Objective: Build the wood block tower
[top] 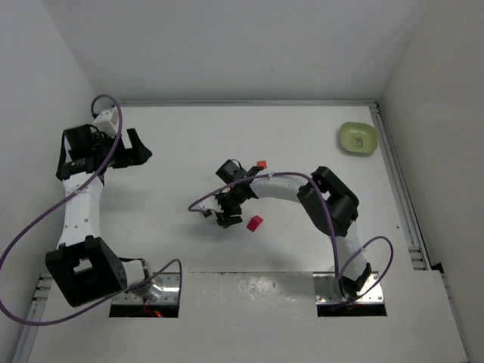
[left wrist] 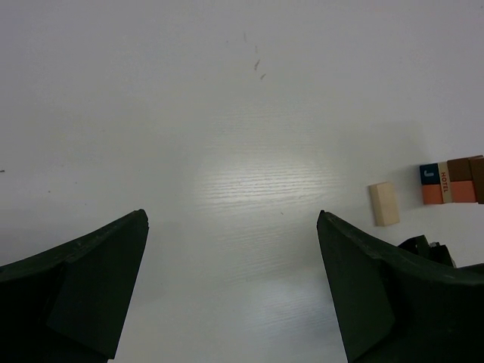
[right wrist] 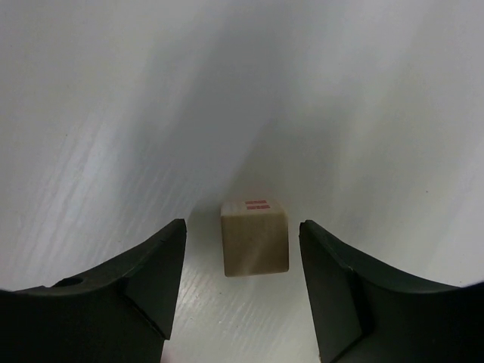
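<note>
The overhead view places the right hand (top: 221, 213) near the middle of the bench (top: 174, 174), pointing down, with a magenta block (top: 255, 222) lying just beside it and a red block (top: 262, 164) a little farther back, beside the arm. What sits under that hand is hidden from above.

The right wrist camera shows it: a pale wood block (right wrist: 255, 236) with red marks on its top face stands on the bench between the two fingers (right wrist: 144, 287). The right hand (right wrist: 242, 224) is partly open, with a strip of bench showing on each side of the block, so it grips nothing.

The left hand (top: 140, 149) is well apart, at the far left. Its own camera shows the left hand (left wrist: 231, 219) spread wide over bare bench and holding nothing. At that view's right edge lie a pale block (left wrist: 384, 203) and, near it, a tight cluster of blocks (left wrist: 452, 183) in orange, brown and blue, cut by the frame. Whether these are stacked I cannot tell.

Only the overhead view shows the light green bowl (top: 358, 138), in the far right corner.
</note>
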You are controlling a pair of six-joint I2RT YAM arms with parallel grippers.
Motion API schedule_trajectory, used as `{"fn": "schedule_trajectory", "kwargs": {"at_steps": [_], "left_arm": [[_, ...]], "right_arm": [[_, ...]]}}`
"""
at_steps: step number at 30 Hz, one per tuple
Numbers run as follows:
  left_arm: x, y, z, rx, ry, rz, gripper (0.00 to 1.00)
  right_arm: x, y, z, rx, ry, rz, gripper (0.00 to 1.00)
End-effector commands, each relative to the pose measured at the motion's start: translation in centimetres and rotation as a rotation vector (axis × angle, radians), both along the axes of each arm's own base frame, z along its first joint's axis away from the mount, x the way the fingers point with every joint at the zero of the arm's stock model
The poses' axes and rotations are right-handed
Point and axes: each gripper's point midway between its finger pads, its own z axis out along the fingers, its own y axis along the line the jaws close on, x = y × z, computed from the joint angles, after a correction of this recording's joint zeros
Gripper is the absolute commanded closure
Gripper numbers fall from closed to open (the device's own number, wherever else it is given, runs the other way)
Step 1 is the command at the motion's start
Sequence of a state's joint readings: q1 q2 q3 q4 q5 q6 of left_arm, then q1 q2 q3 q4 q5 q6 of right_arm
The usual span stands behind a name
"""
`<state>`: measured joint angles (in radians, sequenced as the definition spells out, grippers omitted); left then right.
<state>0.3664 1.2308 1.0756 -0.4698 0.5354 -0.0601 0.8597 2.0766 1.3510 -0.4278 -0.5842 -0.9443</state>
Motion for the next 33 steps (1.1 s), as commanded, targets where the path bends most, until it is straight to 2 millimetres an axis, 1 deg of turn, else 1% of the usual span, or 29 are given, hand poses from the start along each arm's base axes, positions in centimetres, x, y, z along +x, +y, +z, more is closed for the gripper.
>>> {"fn": "schedule_trajectory", "kwargs": {"at_steps": [1,2,4,7,8,10,11,12,13,14,15,16,17,18,19,20,21,22,23,24,25,26,27,28,29,30,31,32,33], "left_arm": [[0.3,0.3,0.0,-0.001,-0.012,-0.01,0.01],[0.3,0.3,0.0,-0.001,-0.012,-0.01,0.01],[0.3,0.3,-0.3,-0.004,-0.004,-0.01,0.01],[0.3,0.3,-0.3,-0.004,-0.004,-0.01,0.01],[0.3,0.3,-0.3,-0.004,-0.004,-0.01,0.01],[0.3,0.3,-0.3,-0.004,-0.004,-0.01,0.01],[0.3,0.3,-0.3,-0.004,-0.004,-0.01,0.01],[0.3,0.1,0.0,0.002,-0.016,-0.022,0.01],[0.3,0.2,0.0,0.012,-0.019,-0.028,0.01],[0.3,-0.1,0.0,0.012,-0.019,-0.038,0.01],[0.1,0.0,0.0,0.028,-0.022,-0.034,0.01],[0.1,0.1,0.4,0.043,-0.042,-0.039,0.01],[0.2,-0.1,0.4,0.049,-0.04,-0.039,0.01],[0.2,-0.1,0.4,0.049,-0.04,-0.039,0.01],[0.1,-0.4,0.7,0.06,-0.051,-0.053,0.01],[0.1,-0.4,0.4,0.06,-0.05,-0.053,0.01],[0.2,-0.8,0.4,0.059,-0.05,-0.065,0.01],[0.2,-0.8,0.4,0.059,-0.05,-0.065,0.01],[0.2,-1.3,0.4,0.059,-0.051,-0.077,0.01],[0.3,-1.6,0.1,0.05,-0.048,-0.081,0.01],[0.2,-1.7,0.4,0.053,-0.057,-0.081,0.01],[0.2,-2.0,0.4,0.053,-0.057,-0.09,0.01],[0.2,-2.0,0.4,0.044,-0.054,-0.085,0.01],[0.3,-2.3,0.1,0.04,-0.046,-0.094,0.01],[0.3,-2.4,0.1,0.031,-0.043,-0.089,0.01],[0.3,-2.8,0.1,0.031,-0.043,-0.1,0.01],[0.4,-2.8,-0.2,0.019,-0.031,-0.095,0.01],[0.5,-2.6,-0.1,0.015,-0.034,-0.081,0.01],[0.6,-2.9,-0.1,0.015,-0.034,-0.089,0.01]], "right_arm": [[0.4,0.7,0.6,0.028,-0.024,0.027,0.4],[0.2,0.5,0.2,0.02,-0.022,0.029,0.43],[0.2,0.2,-0.1,0.011,-0.024,0.028,0.47],[0.4,0.2,-0.1,0.011,-0.022,0.007,0.54],[0.4,0.2,0.0,0.014,-0.023,0.003,0.63],[0.4,0.3,0.4,0.016,-0.007,-0.026,0.72],[0.6,0.6,1.7,0.039,-0.014,-0.047,0.75],[0.1,0.4,1.9,0.031,0.037,-0.1,0.8],[0.3,0.5,2.7,0.05,0.059,-0.134,0.83],[0.7,0.9,4.7,0.086,0.086,-0.212,0.87],[0.3,0.3,5.8,0.085,0.141,-0.311,0.94],[1.1,0.5,6.9,0.12,0.142,-0.368,0.98],[1.7,0.4,9.8,0.18,0.103,-0.434,1.0],[1.5,0.0,10.4,0.179,0.199,-0.573,1.0],[1.8,-0.7,11.6,0.191,0.194,-0.647,1.0],[2.0,-1.2,12.2,0.198,0.208,-0.703,1.0],[2.5,-2.4,14.1,0.224,0.232,-0.832,1.0],[2.2,-3.1,14.0,0.215,0.264,-0.883,1.0],[2.2,-3.6,14.3,0.217,0.28,-0.921,1.0],[3.0,-5.6,14.8,0.237,0.28,-1.076,1.0],[3.6,-6.2,14.9,0.254,0.262,-1.146,1.0],[3.7,-6.6,15.0,0.26,0.239,-1.207,1.0],[5.2,-8.8,15.1,0.261,0.145,-1.374,1.0],[4.7,-9.1,15.1,0.243,0.115,-1.4,1.0],[4.8,-9.6,15.0,0.234,0.095,-1.434,1.0],[5.7,-10.6,15.5,0.247,0.064,-1.543,1.0],[5.0,-12.1,14.3,0.157,0.056,-1.59,1.0],[5.5,-12.0,15.5,0.173,0.061,-1.622,1.0],[5.6,-12.4,15.4,0.182,0.115,-1.738,1.0]]}}
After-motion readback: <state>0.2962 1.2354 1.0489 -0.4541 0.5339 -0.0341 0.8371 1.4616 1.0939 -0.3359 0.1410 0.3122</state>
